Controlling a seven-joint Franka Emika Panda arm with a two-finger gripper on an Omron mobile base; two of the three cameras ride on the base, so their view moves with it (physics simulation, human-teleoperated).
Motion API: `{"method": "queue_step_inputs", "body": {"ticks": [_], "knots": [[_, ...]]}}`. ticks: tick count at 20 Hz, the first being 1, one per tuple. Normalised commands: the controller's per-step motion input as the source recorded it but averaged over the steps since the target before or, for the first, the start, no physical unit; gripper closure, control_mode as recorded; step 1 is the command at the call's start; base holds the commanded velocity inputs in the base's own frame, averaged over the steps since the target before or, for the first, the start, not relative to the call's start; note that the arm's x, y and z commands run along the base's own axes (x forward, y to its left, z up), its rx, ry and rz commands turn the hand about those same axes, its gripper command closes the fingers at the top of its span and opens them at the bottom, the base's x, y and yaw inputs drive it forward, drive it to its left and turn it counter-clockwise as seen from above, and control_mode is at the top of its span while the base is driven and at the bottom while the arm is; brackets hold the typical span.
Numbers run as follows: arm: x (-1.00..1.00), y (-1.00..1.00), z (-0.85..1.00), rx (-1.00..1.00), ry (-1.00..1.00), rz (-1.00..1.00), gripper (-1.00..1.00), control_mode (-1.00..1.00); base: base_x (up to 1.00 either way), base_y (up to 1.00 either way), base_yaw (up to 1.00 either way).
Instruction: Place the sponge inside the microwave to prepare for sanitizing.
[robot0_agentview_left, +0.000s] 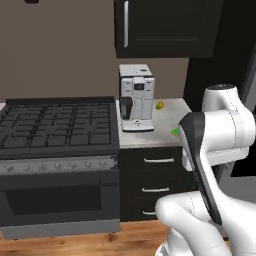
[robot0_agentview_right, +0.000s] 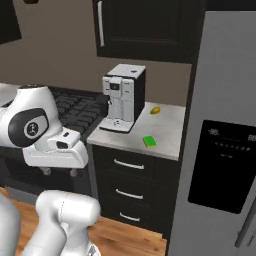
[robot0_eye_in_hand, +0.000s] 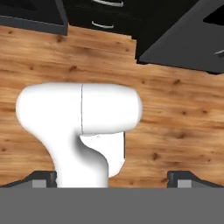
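We see the two-finger gripper (robot0_eye_in_hand: 112, 177) spread wide and empty, pointed down at the wooden plank floor (robot0_eye_in_hand: 183, 118), while the small green rectangular sponge (robot0_agentview_right: 149, 141) lies flat on the pale grey countertop (robot0_agentview_right: 167, 125), near the white-and-black coffee machine (robot0_agentview_right: 122, 97).

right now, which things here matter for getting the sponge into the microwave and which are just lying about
For the job: green sponge, lying on the counter.

Just lying about: coffee machine, small yellow fruit, stove, fridge.
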Motion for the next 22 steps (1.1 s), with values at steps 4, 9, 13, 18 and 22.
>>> {"method": "queue_step_inputs", "body": {"ticks": [4,9,13,18,22], "knots": [[0.00,0.00,0.00,0.00,0.00,0.00,-1.00,1.00,0.80,0.25,-0.26],[0.00,0.00,0.00,0.00,0.00,0.00,-1.00,1.00,0.63,0.75,-0.30],[0.00,0.00,0.00,0.00,0.00,0.00,-1.00,1.00,0.43,0.24,-0.17],[0.00,0.00,0.00,0.00,0.00,0.00,-1.00,1.00,0.20,-0.03,0.00],[0.00,0.00,0.00,0.00,0.00,0.00,-1.00,1.00,0.00,-0.13,0.00]]}}
